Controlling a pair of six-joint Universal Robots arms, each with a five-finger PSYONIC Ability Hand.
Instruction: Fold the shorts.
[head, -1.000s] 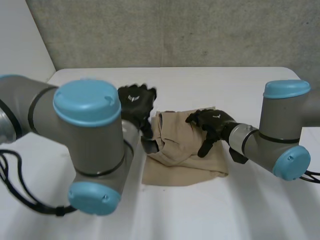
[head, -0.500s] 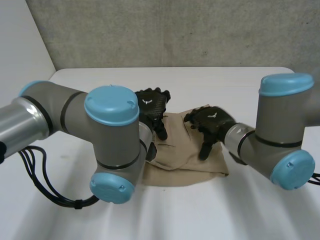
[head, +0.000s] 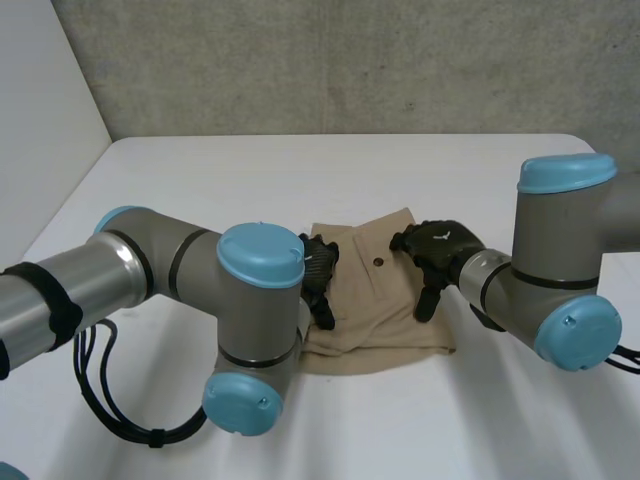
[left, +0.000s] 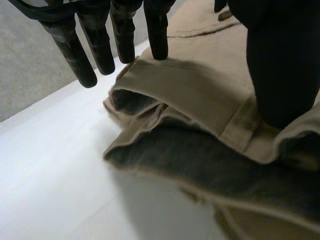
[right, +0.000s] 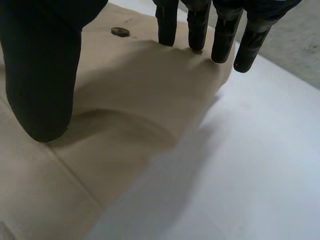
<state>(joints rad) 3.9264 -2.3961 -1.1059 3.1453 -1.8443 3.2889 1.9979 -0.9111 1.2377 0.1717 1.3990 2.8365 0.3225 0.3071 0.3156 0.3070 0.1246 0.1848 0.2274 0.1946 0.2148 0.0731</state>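
Observation:
The beige shorts (head: 375, 300) lie folded in a flat stack on the white table (head: 200, 180), a dark button (head: 377, 263) showing on top. My left hand (head: 320, 265) rests on their left edge, open; in its wrist view the straight fingers (left: 122, 30) reach the cloth's edge and the thumb (left: 280, 65) presses the top layer of the shorts (left: 200, 95), whose layers gape a little at that side. My right hand (head: 435, 250) is open on the right edge, with straight fingers (right: 197, 25) and the thumb (right: 40, 75) down on the shorts (right: 130, 100).
A grey wall (head: 330, 60) stands behind the table's far edge. My left arm's elbow (head: 255, 330) sits low over the table just left of the shorts, and my right arm's elbow (head: 565, 300) is close on their right.
My left hand has come down onto the shorts. The raised, bunched top layer now lies flat with the button showing. My left arm has swung right.

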